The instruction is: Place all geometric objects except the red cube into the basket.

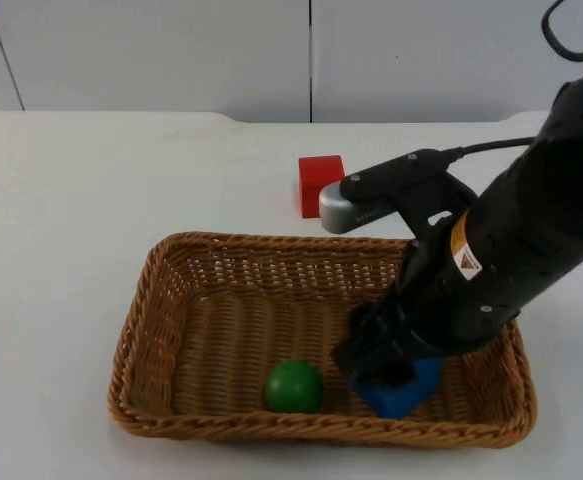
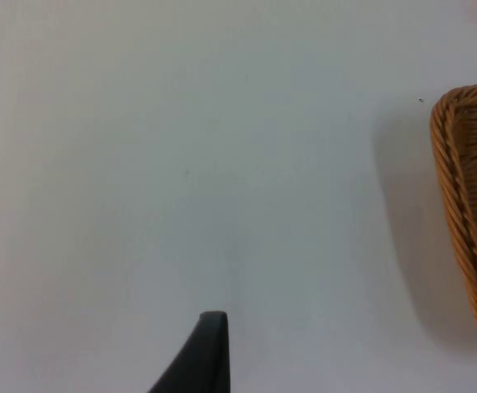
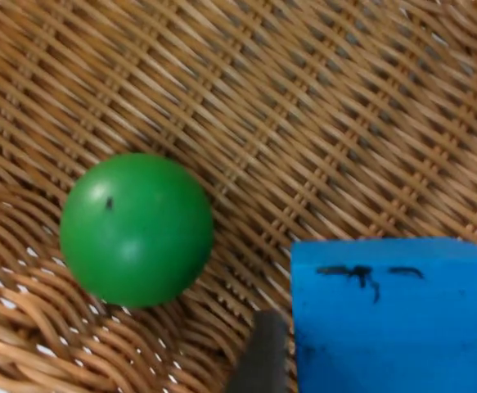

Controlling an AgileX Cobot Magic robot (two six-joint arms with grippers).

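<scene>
Right gripper closed on blue block inside basket, ball at 9 o'clock. Left gripper waiting, grip state unclear. Risk: early lift dragging block out again.

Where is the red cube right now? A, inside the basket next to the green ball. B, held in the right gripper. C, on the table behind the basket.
C: the red cube sits on the white table beyond the basket's far rim, while the right gripper is down inside the basket at the blue block.

A white desk carries a woven wicker basket near its front, and a red cube just behind the basket.
</scene>
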